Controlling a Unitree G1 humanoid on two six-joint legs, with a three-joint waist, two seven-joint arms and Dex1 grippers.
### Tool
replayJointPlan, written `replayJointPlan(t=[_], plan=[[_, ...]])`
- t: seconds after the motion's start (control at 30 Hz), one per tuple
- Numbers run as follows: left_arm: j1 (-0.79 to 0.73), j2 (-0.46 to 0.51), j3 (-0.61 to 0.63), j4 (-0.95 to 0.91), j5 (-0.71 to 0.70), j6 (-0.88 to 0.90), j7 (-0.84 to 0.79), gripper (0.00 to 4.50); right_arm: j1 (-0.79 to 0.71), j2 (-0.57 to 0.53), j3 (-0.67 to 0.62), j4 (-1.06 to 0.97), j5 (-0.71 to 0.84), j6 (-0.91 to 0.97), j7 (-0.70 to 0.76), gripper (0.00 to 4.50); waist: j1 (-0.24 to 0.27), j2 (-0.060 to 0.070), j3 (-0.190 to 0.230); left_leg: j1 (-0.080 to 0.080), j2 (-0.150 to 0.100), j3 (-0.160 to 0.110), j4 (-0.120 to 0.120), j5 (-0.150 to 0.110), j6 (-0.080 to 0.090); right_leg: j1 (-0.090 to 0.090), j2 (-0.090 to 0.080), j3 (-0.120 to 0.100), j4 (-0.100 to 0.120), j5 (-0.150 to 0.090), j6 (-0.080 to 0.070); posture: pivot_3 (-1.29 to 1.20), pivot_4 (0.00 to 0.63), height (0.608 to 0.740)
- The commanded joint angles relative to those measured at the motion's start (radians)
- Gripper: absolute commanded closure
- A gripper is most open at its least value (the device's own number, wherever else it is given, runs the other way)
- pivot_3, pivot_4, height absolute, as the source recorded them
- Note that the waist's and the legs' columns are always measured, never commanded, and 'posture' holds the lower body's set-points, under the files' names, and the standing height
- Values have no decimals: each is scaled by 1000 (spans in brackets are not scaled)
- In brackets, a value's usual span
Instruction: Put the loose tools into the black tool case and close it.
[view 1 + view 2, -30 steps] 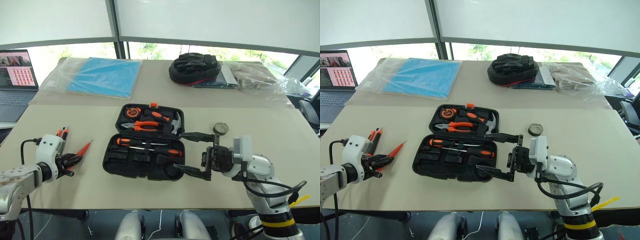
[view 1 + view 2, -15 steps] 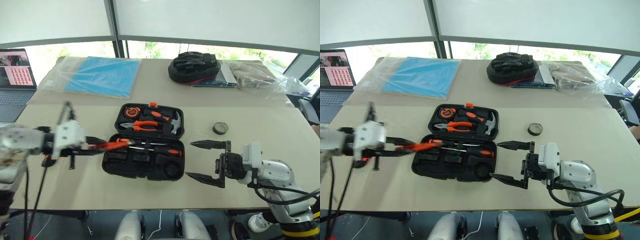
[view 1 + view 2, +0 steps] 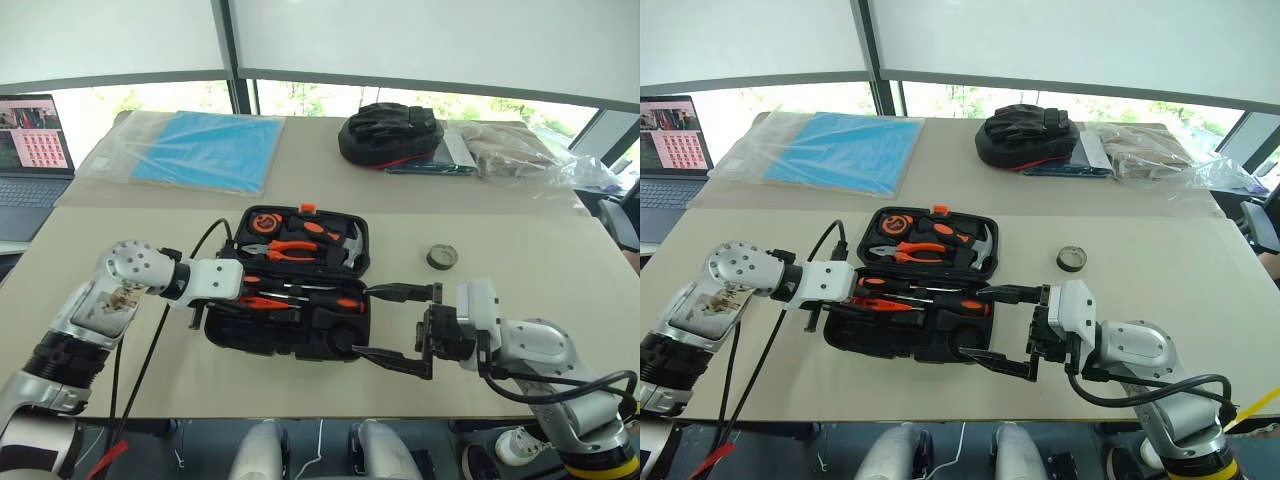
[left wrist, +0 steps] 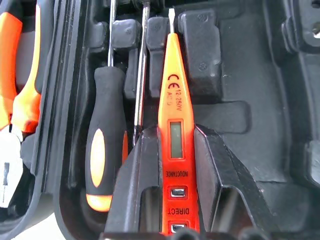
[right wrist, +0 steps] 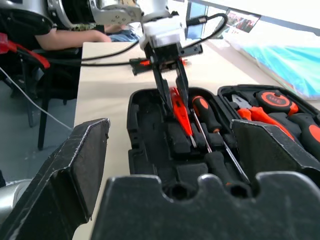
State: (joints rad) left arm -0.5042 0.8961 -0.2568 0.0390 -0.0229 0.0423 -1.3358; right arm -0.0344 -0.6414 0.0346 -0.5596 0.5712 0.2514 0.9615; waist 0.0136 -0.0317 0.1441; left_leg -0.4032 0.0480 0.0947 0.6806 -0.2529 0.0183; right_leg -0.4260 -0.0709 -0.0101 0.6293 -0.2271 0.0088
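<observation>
Moved: left gripper (image 4: 172,150) carried slim all-orange tester screwdriver (image 4: 172,107) over hinged black plastic tool case (image 3: 300,340) | fingers clamped on tester | right gripper (image 3: 392,325) fingers apart, empty | small dark tape roll (image 3: 441,257) loose on worktop

- Tester screwdriver (image 4: 177,125): smooth, glossy orange plastic, as I read it.
- Black tool case (image 4: 260,90): matt, moulded black plastic.
- Screwdriver (image 4: 106,150): matt black grip, bright metal shaft.
- Worktop (image 3: 520,235): matt beige surface.
- Left pincer (image 4: 172,165): matt black fingers.

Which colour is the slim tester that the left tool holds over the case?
All orange, with black lettering; the tester shows best in the left wrist view.
</observation>
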Motion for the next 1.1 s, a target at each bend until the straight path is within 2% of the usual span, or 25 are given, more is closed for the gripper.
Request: replayJointPlan(t=[0.03,0.27,0.4,0.47,0.5,0.53,0.7,0.8,0.87,0.97,1.1], plan=[[-6,7,-24,-34,28,17,-16,4069,-15,3,3,-29,2,0,-6,0,0,0,0,0,0,0,0,0,0,0,0,0,0,0,0,0,150,740],[2,42,-60,-78,96,82,-40,4069,-35,6,14,-14,-6,-2,-11,0,-4,0,0,1,1,-1,0,0,0,0,1,1,0,0,0,0,150,740],[10,21,-56,-107,63,167,-44,4069,-45,10,24,-4,-11,-4,-13,0,-5,0,0,2,1,-1,0,0,0,1,1,1,1,0,0,0,150,740],[10,-14,-25,-115,6,213,-32,3065,-49,13,29,2,-14,-7,-11,0,-4,0,0,2,1,-2,0,0,0,1,1,1,1,0,0,0,150,740],[6,-27,-1,-117,-35,227,-37,2832,-50,13,29,5,-13,-7,-9,0,-3,0,0,3,1,-2,0,0,0,1,1,2,1,0,0,0,150,740],[3,-31,20,-119,-66,231,-46,2338,-49,13,28,7,-12,-8,-7,0,-3,0,0,2,1,-2,0,0,0,1,1,2,1,0,0,0,150,740],[7,-22,180,-87,-264,255,-106,661,-33,4,17,3,0,-8,10,0,-2,-1,0,0,1,-6,1,0,0,0,1,0,1,0,0,0,150,740],[14,-48,264,-42,-347,213,-116,661,-21,-1,10,12,8,-10,24,0,-3,-1,0,1,1,-7,1,0,0,0,1,1,1,0,0,0,150,740],[19,-79,268,-1,-336,149,-96,661,-21,5,12,27,6,-15,33,0,-2,-1,0,1,1,-7,1,0,0,1,1,0,1,0,0,0,150,740],[45,-108,244,48,-313,80,-108,1469,-30,22,20,48,3,-27,40,0,0,-1,0,2,0,-6,2,0,0,3,0,0,1,0,0,0,150,740],[74,-136,215,122,-278,-6,-110,2955,-49,47,23,72,-7,-43,47,0,-1,-1,0,2,0,-6,2,0,0,2,0,0,1,0,0,0,150,740]])
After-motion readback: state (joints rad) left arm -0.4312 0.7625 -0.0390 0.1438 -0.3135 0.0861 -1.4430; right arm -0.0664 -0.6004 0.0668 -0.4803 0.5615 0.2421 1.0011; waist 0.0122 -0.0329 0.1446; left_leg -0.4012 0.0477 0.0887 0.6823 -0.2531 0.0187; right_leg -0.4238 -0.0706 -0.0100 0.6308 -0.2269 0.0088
